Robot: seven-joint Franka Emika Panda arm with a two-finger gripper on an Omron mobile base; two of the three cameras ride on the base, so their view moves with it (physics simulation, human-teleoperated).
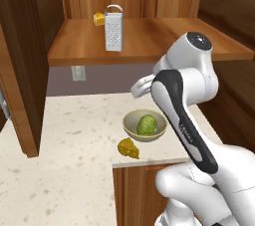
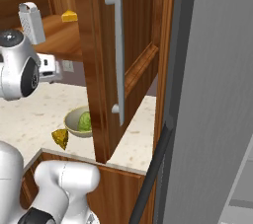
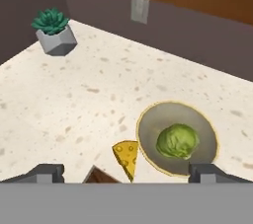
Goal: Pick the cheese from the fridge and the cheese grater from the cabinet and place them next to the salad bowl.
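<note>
On the speckled counter [image 1: 64, 135], the cheese [image 1: 128, 148] lies just beside the salad bowl [image 1: 144, 125]. The gripper [image 3: 126, 173] hovers empty, jaws wide. The cheese grater [image 1: 113, 28] stands upright on the cabinet [image 1: 144, 41] shelf above, up and ahead.

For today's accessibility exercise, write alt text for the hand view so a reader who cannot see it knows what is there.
Seen from above, a yellow cheese wedge lies on a speckled counter right beside a beige salad bowl holding a green lettuce ball. The open tool hovers over them, its fingertips wide apart. A small potted plant stands near the back wall.
</note>
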